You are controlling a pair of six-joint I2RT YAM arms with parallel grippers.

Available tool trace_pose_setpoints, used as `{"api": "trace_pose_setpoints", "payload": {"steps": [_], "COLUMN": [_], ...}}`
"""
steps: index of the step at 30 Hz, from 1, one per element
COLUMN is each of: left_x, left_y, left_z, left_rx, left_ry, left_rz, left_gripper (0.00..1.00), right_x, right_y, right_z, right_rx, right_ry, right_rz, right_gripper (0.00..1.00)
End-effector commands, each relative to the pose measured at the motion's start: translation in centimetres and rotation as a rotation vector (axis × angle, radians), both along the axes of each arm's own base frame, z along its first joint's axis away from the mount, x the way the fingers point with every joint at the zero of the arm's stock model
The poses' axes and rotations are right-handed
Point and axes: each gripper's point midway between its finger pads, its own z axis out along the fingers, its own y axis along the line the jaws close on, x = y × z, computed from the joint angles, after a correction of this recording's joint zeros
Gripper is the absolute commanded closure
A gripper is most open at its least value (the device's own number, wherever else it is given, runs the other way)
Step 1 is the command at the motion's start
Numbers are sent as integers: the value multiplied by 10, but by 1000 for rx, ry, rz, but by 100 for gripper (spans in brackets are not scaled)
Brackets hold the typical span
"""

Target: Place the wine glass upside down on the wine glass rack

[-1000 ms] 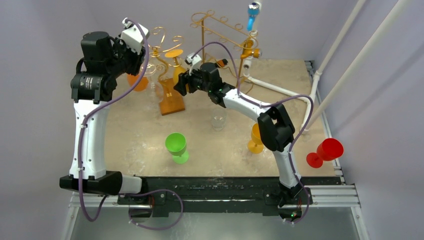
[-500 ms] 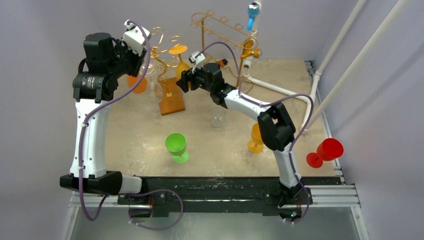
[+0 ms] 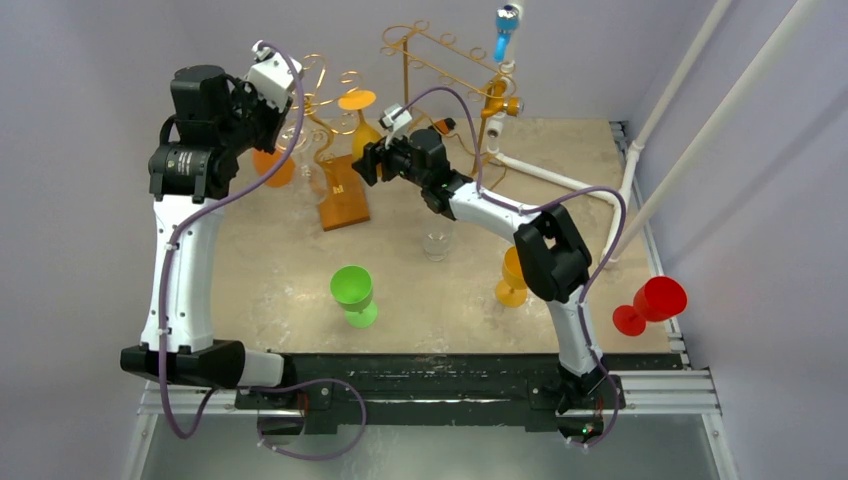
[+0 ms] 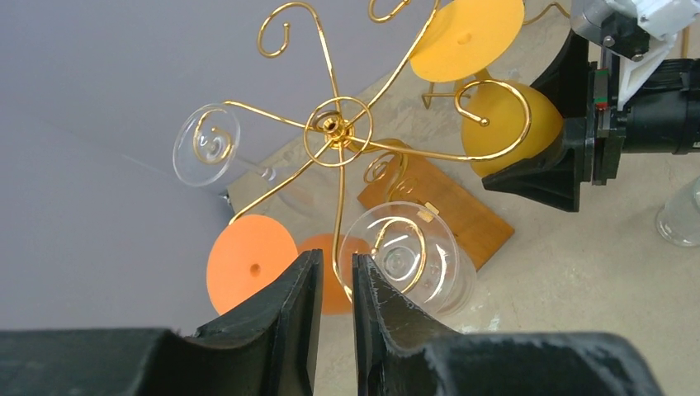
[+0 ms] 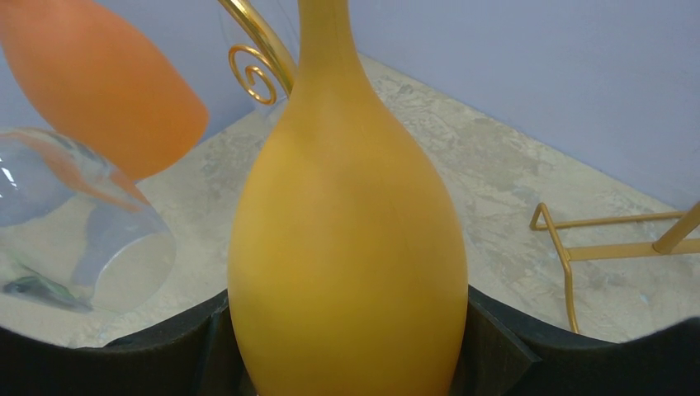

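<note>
Left gripper (image 4: 337,262): fingers nearly together with a thin gap; a gold wire of the rack (image 4: 334,128) is seen through that gap, and whether they grip it cannot be told.
Right gripper (image 5: 347,346): clamped on the bowl of the wine glass (image 5: 347,247).
Wine glass: upside down between the right fingers, stem just beside a rack arm.
Surface: mottled beige tabletop (image 3: 280,260) below both pairs of fingers.
Room: plain lilac-grey wall (image 4: 99,124) behind them.

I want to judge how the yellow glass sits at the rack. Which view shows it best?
Left wrist: the yellow glass shows foot and bowl together, upside down among the curls of the rack. Right wrist is filled by its bowl and stem only. Top external shows it small and far.
</note>
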Motion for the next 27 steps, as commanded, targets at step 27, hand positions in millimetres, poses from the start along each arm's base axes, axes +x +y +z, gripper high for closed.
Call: {"api": "trace_pose_setpoints", "payload": {"steps": [27], "left_x": [13], "left_y": [1], "left_z": [2], "left_rx": [9], "left_ry": [-17], "left_rz": [3], "left_gripper": [82], "right_x": [-7], "right_y": [-2], "right_z": [69], "right_rx": [140], "right_ry": [-189], "right_rz": [13], "right_gripper": [72]}}
